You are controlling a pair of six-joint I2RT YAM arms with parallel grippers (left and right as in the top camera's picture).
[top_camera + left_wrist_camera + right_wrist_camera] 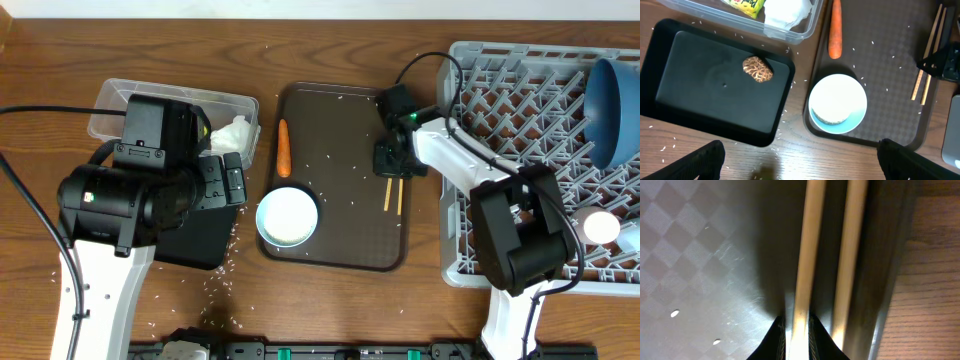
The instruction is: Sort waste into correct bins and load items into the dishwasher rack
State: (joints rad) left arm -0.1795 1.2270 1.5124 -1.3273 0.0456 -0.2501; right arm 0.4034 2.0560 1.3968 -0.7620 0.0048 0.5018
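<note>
- Chopsticks (807, 245): a pair, lying side by side near the right edge of the brown tray (340, 120), just left of the rack (500, 90).
- Right gripper (797, 335): down on the tray and closed on one stick only. The second stick lies just beside it, outside the fingers.
- Step in hand, by judgement: pick-up of the chopsticks for loading into the rack.
- Next move calls for:
  - a straight lift, then a check of whether one stick or both come up;
  - a short carry right over the rack wall;
  - a placing that keeps thin sticks from slipping through the lattice floor;
  - a second trip if the other stick is left behind.
- Rack: holds a blue bowl (610, 100), on its side at the far right.
- Bowl (837, 102): on the tray's front left, not yet loaded.
- Carrot (835, 30): on the tray beyond the bowl, not yet binned.
- Left gripper (800, 145): wide open and empty, hovering above the black tray (700, 100), which holds the brown lump (758, 68).
- Tub (790, 32): holds the tissue (787, 11) and the wrapper (745, 4).
- Rice: grains scattered over the brown tray and the table.
- Writing: dark print on the wrapper, cut off by the frame edge and not readable. No other labels seen.
</note>
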